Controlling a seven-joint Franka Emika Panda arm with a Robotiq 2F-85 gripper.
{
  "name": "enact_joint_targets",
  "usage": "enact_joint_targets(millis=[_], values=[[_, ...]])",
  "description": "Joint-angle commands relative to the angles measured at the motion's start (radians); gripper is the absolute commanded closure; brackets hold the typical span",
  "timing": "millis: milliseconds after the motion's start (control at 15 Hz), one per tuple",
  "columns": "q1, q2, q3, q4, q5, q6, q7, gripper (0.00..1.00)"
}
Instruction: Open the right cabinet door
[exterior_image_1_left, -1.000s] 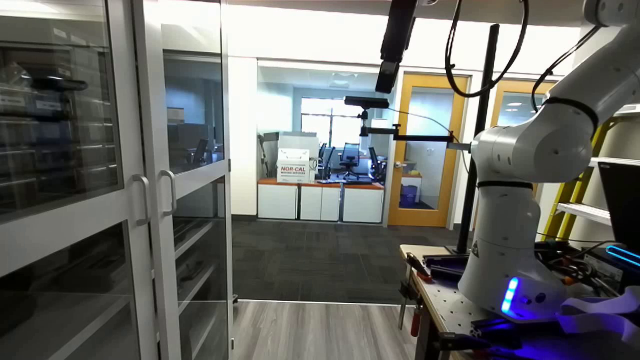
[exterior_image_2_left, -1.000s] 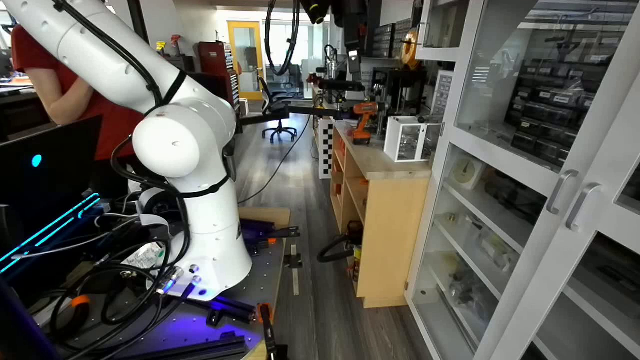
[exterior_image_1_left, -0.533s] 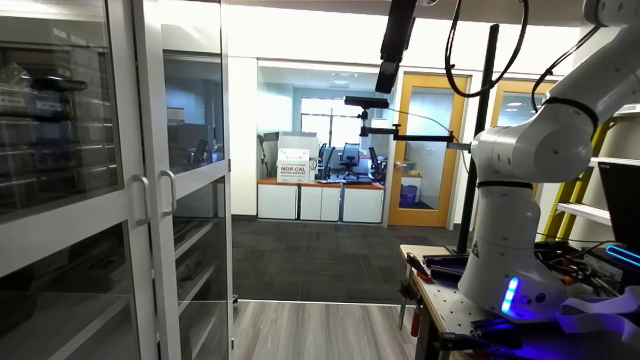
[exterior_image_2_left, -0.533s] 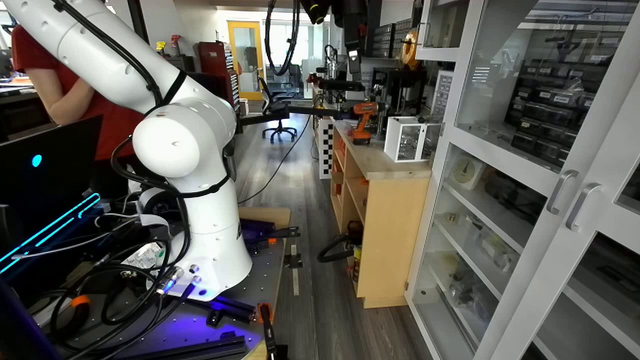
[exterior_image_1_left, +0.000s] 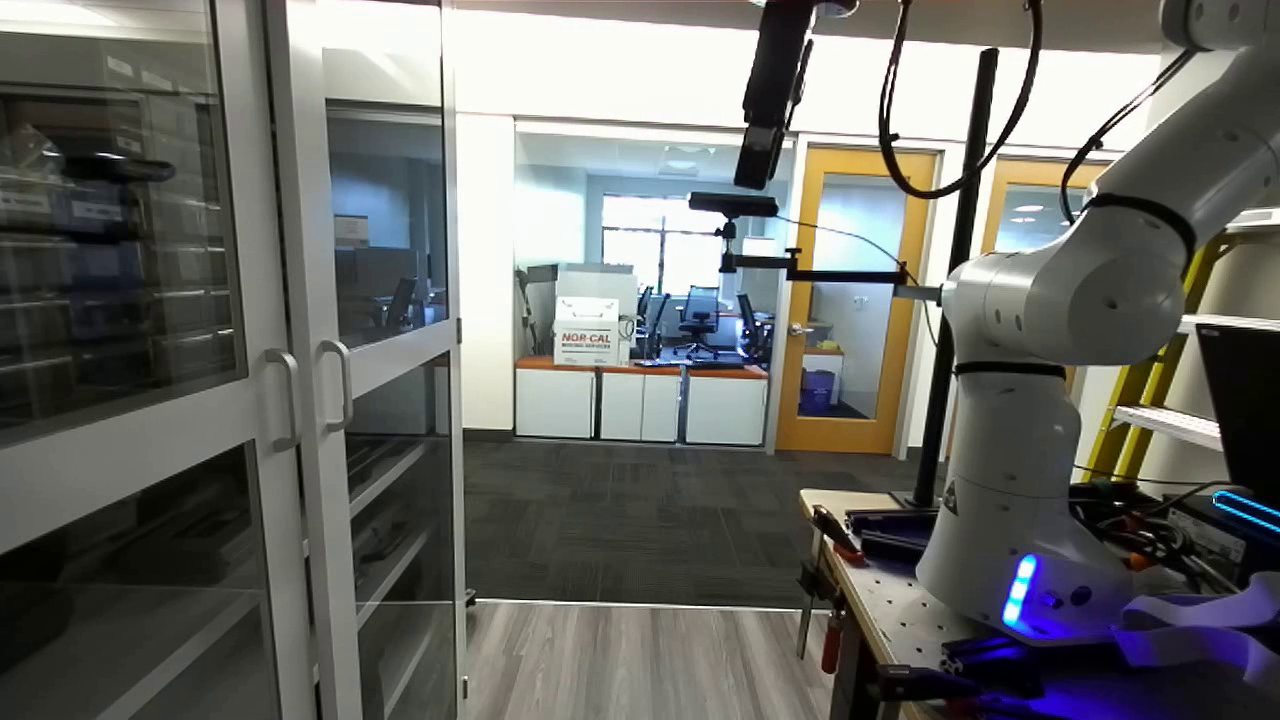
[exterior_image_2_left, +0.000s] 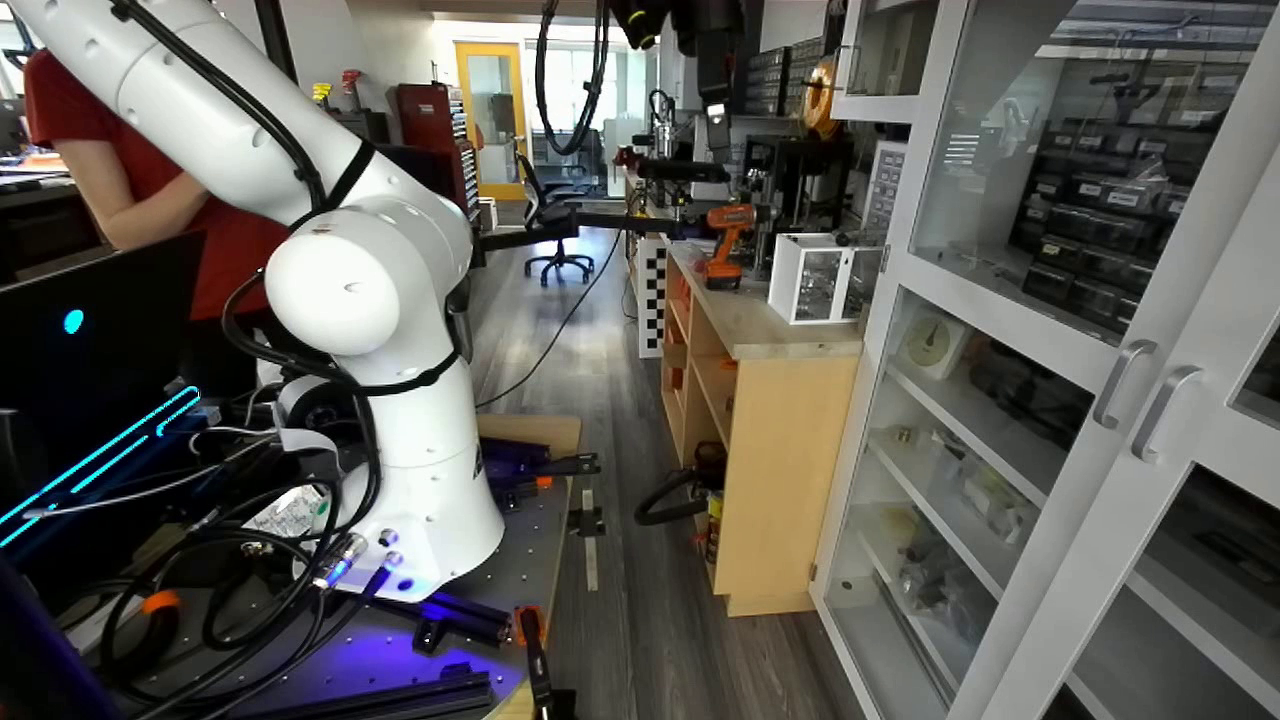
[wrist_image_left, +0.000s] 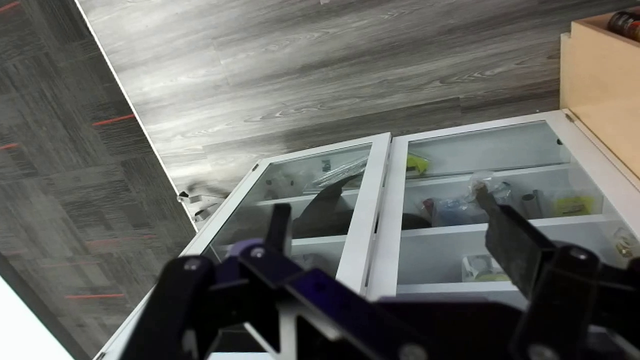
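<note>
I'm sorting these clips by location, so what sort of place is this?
Probably a workshop or robotics lab: an orange power drill stands on a wooden bench, a red tool chest is farther back, and labelled bins fill part of the glass-fronted cabinet.

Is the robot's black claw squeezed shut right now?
No, in the wrist view the gripper is open, its two fingers spread wide apart.
</note>
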Motion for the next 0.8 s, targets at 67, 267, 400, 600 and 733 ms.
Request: enact_joint_targets(millis=[67, 267, 400, 600, 733], values=[[0.013, 0.05, -0.045, -0.029, -0.029, 0.099, -0.016, 0.0], [0.008, 0.088, -0.06, -0.044, -0.06, 0.162, -0.016, 0.0], [0.004, 0.112, -0.07, -0.062, -0.091, 0.208, -0.014, 0.0], [-0.003, 0.15, -0.09, -0.078, -0.134, 0.265, -0.011, 0.0], [-0.008, 0.176, -0.106, -0.08, -0.161, 0.293, -0.012, 0.0]])
